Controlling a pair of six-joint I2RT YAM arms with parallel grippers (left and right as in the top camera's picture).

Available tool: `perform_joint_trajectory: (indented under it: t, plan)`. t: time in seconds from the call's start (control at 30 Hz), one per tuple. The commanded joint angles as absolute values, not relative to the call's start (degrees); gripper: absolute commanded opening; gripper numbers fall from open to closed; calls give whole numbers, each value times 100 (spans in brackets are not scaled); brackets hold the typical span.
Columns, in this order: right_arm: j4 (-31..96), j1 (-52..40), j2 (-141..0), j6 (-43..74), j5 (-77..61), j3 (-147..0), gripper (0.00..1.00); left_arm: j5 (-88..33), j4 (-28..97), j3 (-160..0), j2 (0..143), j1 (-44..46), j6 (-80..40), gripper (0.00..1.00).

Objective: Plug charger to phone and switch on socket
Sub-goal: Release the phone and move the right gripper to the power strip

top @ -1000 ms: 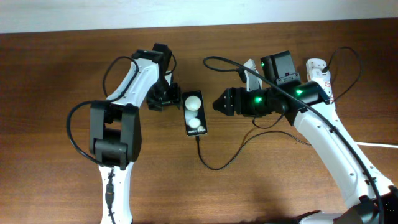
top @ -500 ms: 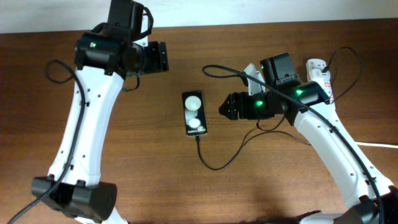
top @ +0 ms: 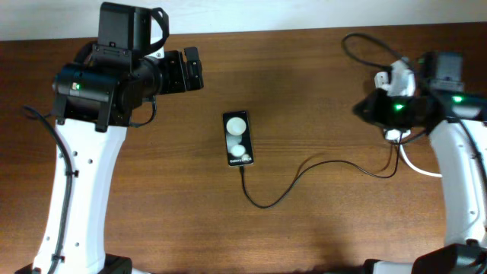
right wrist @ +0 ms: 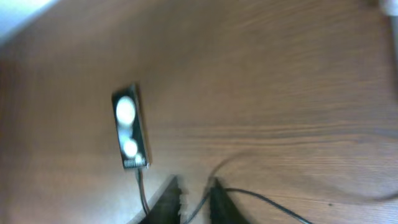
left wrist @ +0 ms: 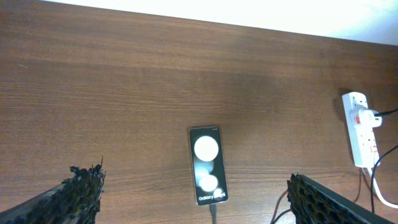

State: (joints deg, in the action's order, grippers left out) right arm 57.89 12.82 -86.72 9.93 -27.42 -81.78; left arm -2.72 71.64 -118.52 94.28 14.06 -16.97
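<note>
Phone (top: 237, 139) on table (top: 304, 76), charger (top: 281, 194) tip at its end

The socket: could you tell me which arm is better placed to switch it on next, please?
Right. The right pincer hangs beside the socket at the table's right end, while the left pincer is far off at the upper left, beyond the phone. The charger already reaches the phone's end.

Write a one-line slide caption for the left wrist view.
Slim black glossy smartphone on brown wooden table, thin black charger cable at its near end, white power strip far right.
</note>
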Motion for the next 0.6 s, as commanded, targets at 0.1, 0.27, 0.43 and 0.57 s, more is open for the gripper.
perform_joint_trajectory:
  t: [0.1, 0.27, 0.43, 0.57]
  plan:
    - [5819, 2182, -8584, 945, -2163, -8816, 4, -209, 7170, -11898, 9395, 1374, -1710, 99]
    - [6025, 2882, -9262, 1116, -1988, -9380, 4, -209, 7170, -11898, 9395, 1374, -1710, 99]
    - [5655, 3079, -10156, 1236, -2021, -9483, 4, -209, 7170, -11898, 9395, 1374, -1710, 99]
    - [5194, 3083, -10860, 1090, -2005, -9483, 4, -209, 7170, -11898, 9395, 1374, -1710, 99]
